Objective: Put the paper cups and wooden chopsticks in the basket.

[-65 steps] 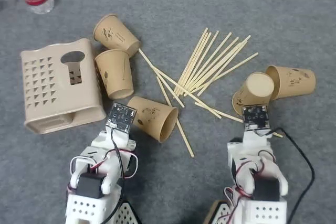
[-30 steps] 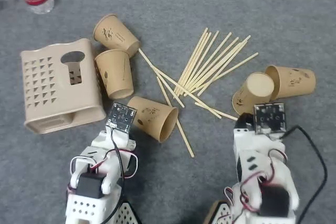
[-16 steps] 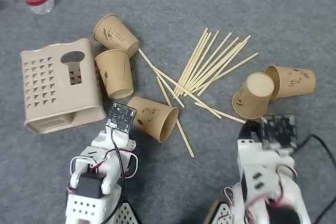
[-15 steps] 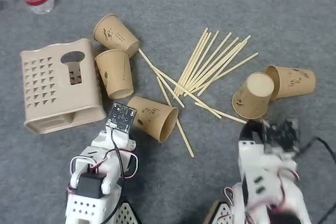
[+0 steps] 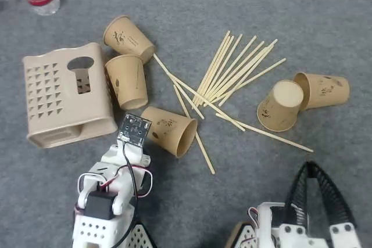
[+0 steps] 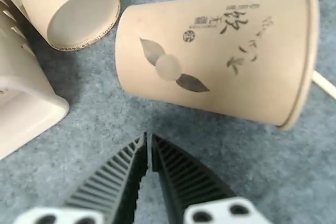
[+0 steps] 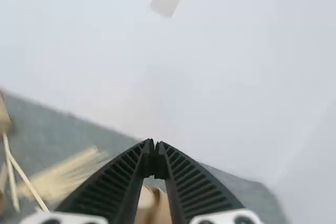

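So, paper cups (image 5: 125,79), wooden chopsticks (image 5: 232,74): I see all lying on the grey mat (image 5: 325,39), outside the basket (image 5: 58,97).
Left claw (image 6: 148,142): fingers together, empty, beside the nearest cup.
Right claw (image 7: 154,148): together, empty, pointing at the wall (image 7: 210,51).

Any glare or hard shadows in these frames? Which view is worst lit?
High view: even light, no glare, only faint shadows beside the cups. Left wrist view: a soft shadow on the mat under the near cup, ahead of the left claw. Right wrist view: worst, with a bright wall behind the dark right claw.
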Motion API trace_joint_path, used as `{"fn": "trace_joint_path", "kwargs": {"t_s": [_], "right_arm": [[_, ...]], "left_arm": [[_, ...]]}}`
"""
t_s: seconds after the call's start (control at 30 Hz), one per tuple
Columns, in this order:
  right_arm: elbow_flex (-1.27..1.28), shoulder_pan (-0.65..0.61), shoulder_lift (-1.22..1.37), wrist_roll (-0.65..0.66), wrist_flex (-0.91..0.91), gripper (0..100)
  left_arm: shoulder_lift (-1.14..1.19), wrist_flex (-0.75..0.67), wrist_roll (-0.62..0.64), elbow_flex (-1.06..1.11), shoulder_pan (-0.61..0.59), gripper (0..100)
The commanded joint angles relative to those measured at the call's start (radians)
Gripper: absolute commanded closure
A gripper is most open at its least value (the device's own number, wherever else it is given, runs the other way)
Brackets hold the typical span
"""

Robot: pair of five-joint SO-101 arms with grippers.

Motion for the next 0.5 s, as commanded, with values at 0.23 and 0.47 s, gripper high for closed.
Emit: {"fn": "trace_joint_path", "kwargs": {"t_s": [0.23, 0.47], "right_arm": [[0.164, 0.036, 0.004, 0.825, 0.202, 99.1], [0.361, 0.142, 0.004, 0.830, 0.079, 99.1]], "left_arm": [[-0.012, -0.018, -0.009, -0.005, -0.009, 99], [-0.012, -0.018, -0.009, -0.005, -0.009, 99]]}}
